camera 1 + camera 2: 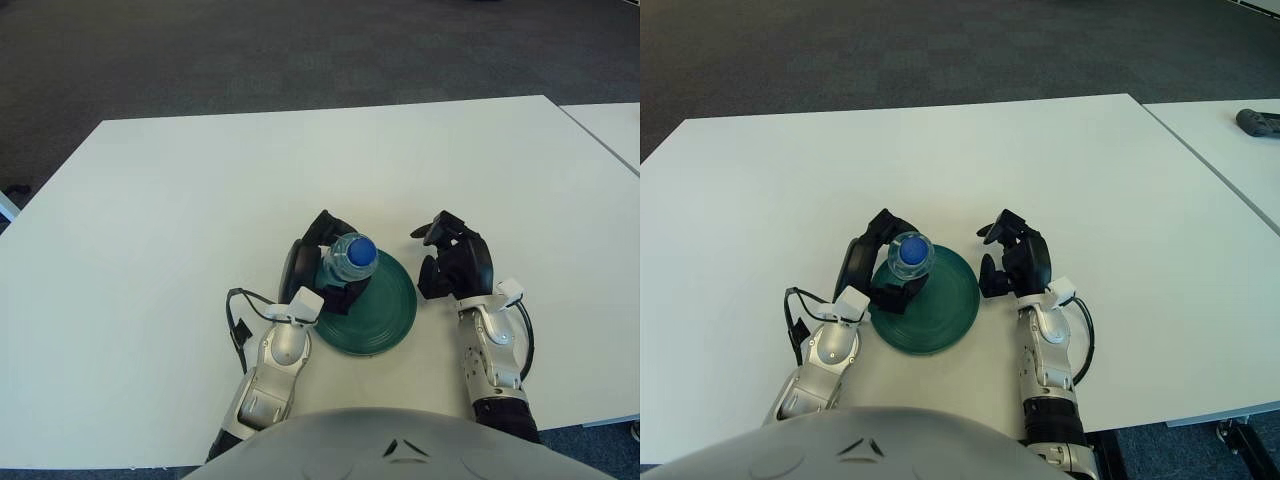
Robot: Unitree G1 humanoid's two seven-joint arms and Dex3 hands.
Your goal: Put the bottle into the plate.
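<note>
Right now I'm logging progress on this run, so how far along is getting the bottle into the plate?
Done: the left hand has grasped the bottle and brought it over the green plate's left part. In hand: the bottle is upright, blue cap up, fingers closed around it. Left: set it down and let go. The right hand shows idle right of the plate.

Table (180, 200): plain white, no pattern. A second white table (610, 125) shows at the right edge.
Plate (385, 310): dark green, with faint concentric rings.
Bottle (350, 258): clear, pale body; bright blue cap (362, 247).
Left hand (318, 262): black fingers and palm, silver-grey forearm, white tab at the wrist, black cable.
Right hand (455, 262): black, with silver-grey forearm, white tab and black cable.
Floor (300, 50): dark grey carpet, finely speckled.
</note>
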